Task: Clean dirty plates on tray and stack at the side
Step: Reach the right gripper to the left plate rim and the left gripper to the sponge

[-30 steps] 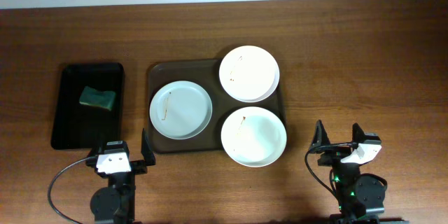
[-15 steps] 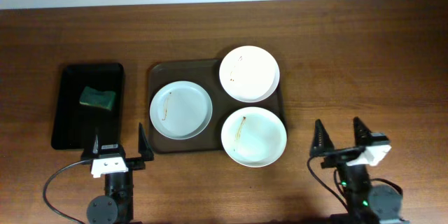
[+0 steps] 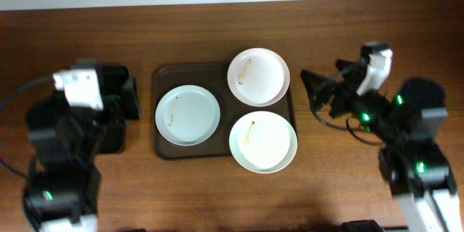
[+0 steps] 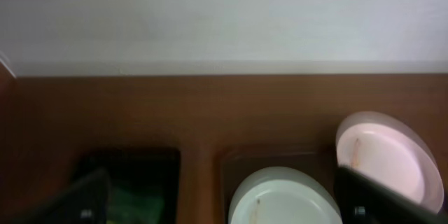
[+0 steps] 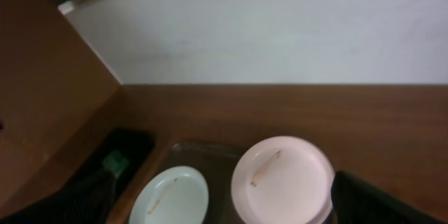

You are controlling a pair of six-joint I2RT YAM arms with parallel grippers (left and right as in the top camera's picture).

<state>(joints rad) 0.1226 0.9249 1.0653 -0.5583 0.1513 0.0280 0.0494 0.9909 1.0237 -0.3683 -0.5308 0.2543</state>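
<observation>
— Left gripper [image 4: 220, 176], state?
— Fingers spread wide, nothing between them. It sits above the black tray [image 5: 136, 143], which holds one green item [image 5: 114, 162].
— Brown tray [image 3: 161, 80], contents?
— Three plates, each brown-streaked. The left plate [image 3: 187, 115] lies fully inside; the far plate [image 3: 258, 77] overhangs the far rim and the near plate [image 3: 262, 141] the near rim.
— Right gripper [image 3: 312, 91]?
— Spread, empty, just right of the brown tray.

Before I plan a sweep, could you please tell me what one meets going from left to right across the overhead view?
Left arm → bluish plate → far plate and near plate, level with each other → right gripper.
</observation>
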